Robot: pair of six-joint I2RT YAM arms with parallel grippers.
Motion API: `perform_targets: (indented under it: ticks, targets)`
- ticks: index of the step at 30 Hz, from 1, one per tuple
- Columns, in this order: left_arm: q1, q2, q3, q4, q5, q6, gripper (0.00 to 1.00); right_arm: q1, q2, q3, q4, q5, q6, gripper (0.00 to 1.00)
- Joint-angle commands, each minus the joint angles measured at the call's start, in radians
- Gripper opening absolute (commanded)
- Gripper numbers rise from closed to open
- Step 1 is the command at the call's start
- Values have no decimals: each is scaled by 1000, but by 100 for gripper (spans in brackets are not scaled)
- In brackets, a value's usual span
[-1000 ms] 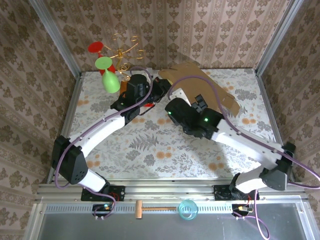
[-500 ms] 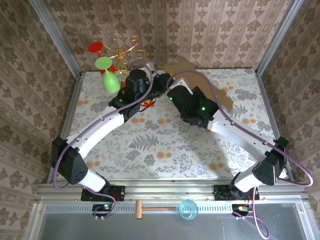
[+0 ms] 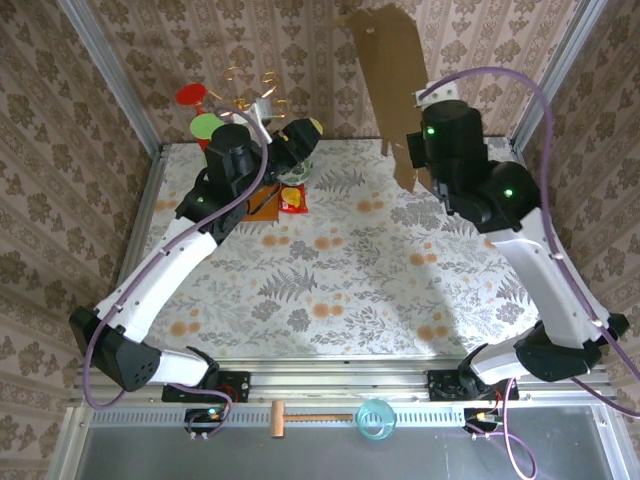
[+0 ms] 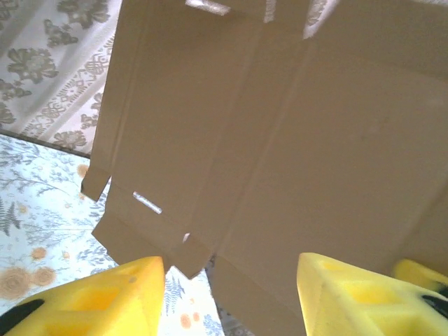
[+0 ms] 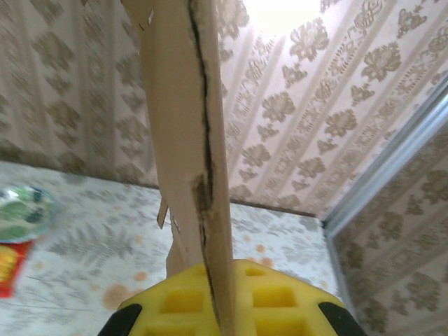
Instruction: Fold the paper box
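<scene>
Right gripper (image 5: pixel 217 302) is closed hard on the side edge of the paper box (image 5: pixel 183 105), the brown sheet pinched between its yellow pads (image 5: pixel 175 301) and rising edge-on straight away from the wrist camera. Left gripper (image 4: pixel 231 283) stands wide apart and holds nothing; its two yellow fingers (image 4: pixel 98 294) frame the box's flat face, with die-cut slots and a stepped tab along its lower border. From overhead, nearest of all lie a wooden mallet (image 3: pixel 300 417) and a teal cup (image 3: pixel 375 418) on the metal ledge in front of the arm bases. Beyond them spreads the floral table (image 3: pixel 330 290). Farther back, under the left arm's wrist, a red packet (image 3: pixel 292 199) lies just beside a small orange-brown wooden board (image 3: pixel 262 204). In the back left corner stand a green goblet (image 3: pixel 206 126), a red goblet (image 3: pixel 190 95) and a gold wire stand (image 3: pixel 250 80). Farthest, the box hangs clear of the table in front of the patterned back wall (image 3: pixel 480 60), tilted, just ahead of the left gripper.
</scene>
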Motion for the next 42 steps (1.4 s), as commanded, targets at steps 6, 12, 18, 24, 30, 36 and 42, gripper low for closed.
perform_targets:
  ticks: [6,12,18,24,30,36,42]
  targets:
    - [82,54,-159,153,149,137,55,-84,-130,30,0,-369,95,0]
    - [152,90,-173,235,249,354,59,-166,-249,-70,31,-532,96,0]
    - [218,211,-114,418,408,480,65,-217,-308,-102,10,-684,79,0]
    - [273,368,-66,716,512,432,68,-261,-341,-111,4,-762,70,0]
    - [300,458,21,807,627,380,70,-298,-348,-83,-38,-878,70,0]
    - [302,467,23,820,675,381,71,-344,-373,-87,-36,-998,77,0]
    - [311,462,7,867,675,336,72,-390,-369,-61,-39,-1098,103,0]
